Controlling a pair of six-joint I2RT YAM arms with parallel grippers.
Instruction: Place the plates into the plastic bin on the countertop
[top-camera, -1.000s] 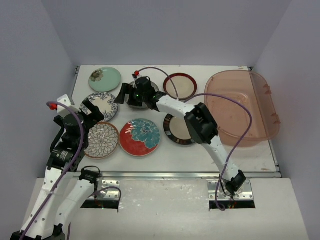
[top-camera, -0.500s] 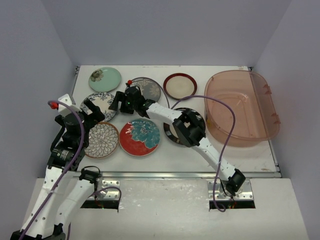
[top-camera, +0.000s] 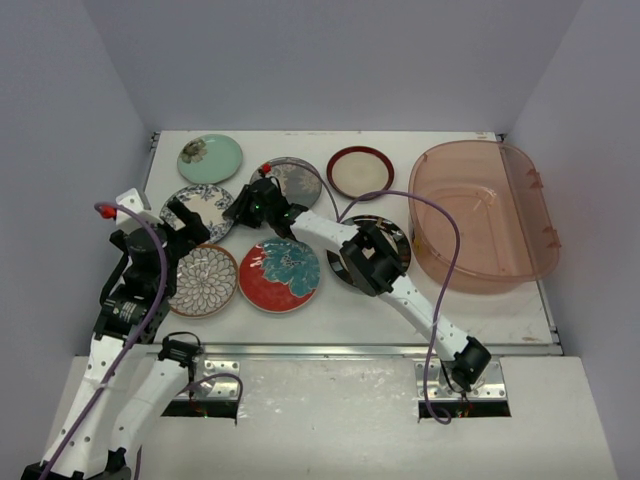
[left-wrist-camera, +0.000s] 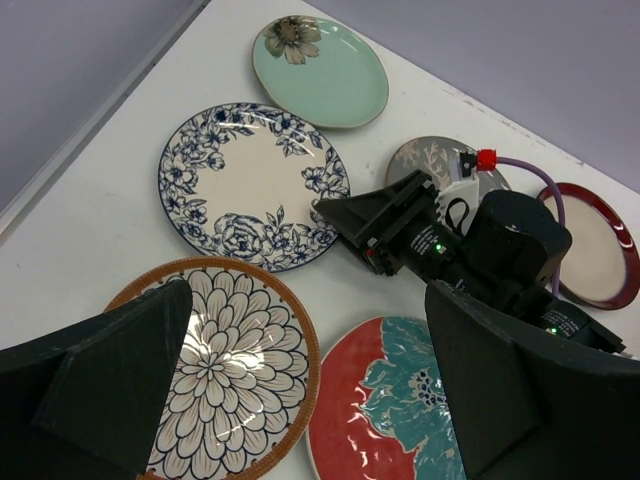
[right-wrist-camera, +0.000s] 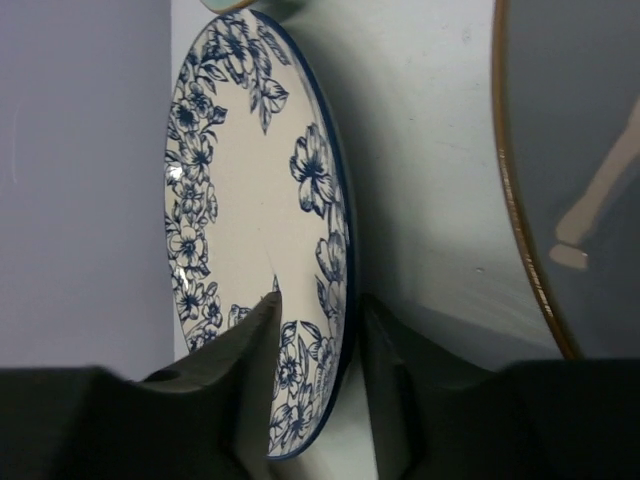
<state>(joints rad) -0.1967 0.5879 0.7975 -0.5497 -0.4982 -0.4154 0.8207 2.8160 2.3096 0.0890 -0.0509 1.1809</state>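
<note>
The blue-white patterned plate (top-camera: 200, 212) (right-wrist-camera: 240, 190) lies at the left of the countertop (top-camera: 330, 310). My right gripper (top-camera: 240, 208) (right-wrist-camera: 320, 310) straddles its right rim, one finger on the face and one at the outer edge, closed in on the rim. My left gripper (top-camera: 185, 228) (left-wrist-camera: 300, 390) hangs wide open above the brown-white petal plate (top-camera: 203, 280) (left-wrist-camera: 220, 370) and holds nothing. Around them lie the mint green plate (top-camera: 210, 158), grey plate (top-camera: 297, 180), maroon-rimmed plate (top-camera: 360, 172), red-teal floral plate (top-camera: 280, 274) and black-rimmed plate (top-camera: 352, 268), the last partly under the right arm. The plastic bin (top-camera: 545, 215) stands at the right.
The right arm (top-camera: 375, 255) stretches across the middle of the table from its base (top-camera: 465, 360) to the left side. Grey walls close in the back and both sides. A metal strip (top-camera: 350, 350) runs along the front edge.
My right gripper has moved left from over the grey plate to the blue-white plate's rim, and its jaws have narrowed around that rim. The left arm has stayed put.
</note>
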